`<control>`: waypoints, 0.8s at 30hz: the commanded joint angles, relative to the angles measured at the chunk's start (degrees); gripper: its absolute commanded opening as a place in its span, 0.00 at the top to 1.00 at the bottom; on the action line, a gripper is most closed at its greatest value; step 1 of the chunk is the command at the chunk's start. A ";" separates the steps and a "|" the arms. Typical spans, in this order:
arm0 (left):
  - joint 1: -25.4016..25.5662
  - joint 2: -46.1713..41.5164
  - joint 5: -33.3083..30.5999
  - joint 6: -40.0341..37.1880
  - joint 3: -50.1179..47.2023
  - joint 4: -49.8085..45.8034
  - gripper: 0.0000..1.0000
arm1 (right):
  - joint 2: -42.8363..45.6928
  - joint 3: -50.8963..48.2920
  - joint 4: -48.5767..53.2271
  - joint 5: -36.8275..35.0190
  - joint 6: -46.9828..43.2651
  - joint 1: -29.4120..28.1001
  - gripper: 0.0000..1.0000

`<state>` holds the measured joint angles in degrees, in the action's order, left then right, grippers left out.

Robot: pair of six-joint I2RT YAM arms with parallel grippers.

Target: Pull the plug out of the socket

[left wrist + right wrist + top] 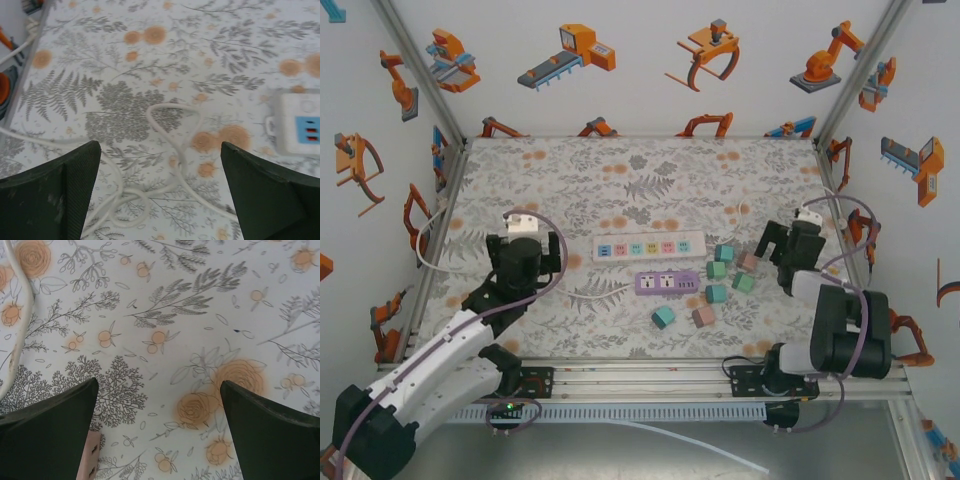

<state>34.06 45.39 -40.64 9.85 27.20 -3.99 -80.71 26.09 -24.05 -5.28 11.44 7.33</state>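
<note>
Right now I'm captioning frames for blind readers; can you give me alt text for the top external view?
Two robot arms reach over a floral-patterned table, left gripper and right gripper both open and empty. Between them lie a white power strip and a purple power strip, with small teal and pink blocks to their right.

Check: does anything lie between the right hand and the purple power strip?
Yes. A cluster of teal and pink blocks lies on the table directly between the right hand and the purple power strip, just off the strip's right end.
</note>
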 commanded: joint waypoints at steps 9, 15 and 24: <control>-10.35 3.32 2.22 -9.99 -13.08 25.12 0.03 | -5.64 1.79 -14.08 0.29 -7.66 -6.03 0.01; -19.45 10.41 13.82 -7.73 -16.41 37.55 0.03 | -5.93 -1.39 -19.84 2.20 -7.64 -5.44 0.01; -25.55 24.47 20.88 -7.89 -12.65 48.61 0.03 | -7.50 -4.84 -27.02 -2.02 -5.96 -5.31 0.01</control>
<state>9.63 67.31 -23.49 2.09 11.90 37.71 -87.99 21.78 -45.78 -3.81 4.51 1.67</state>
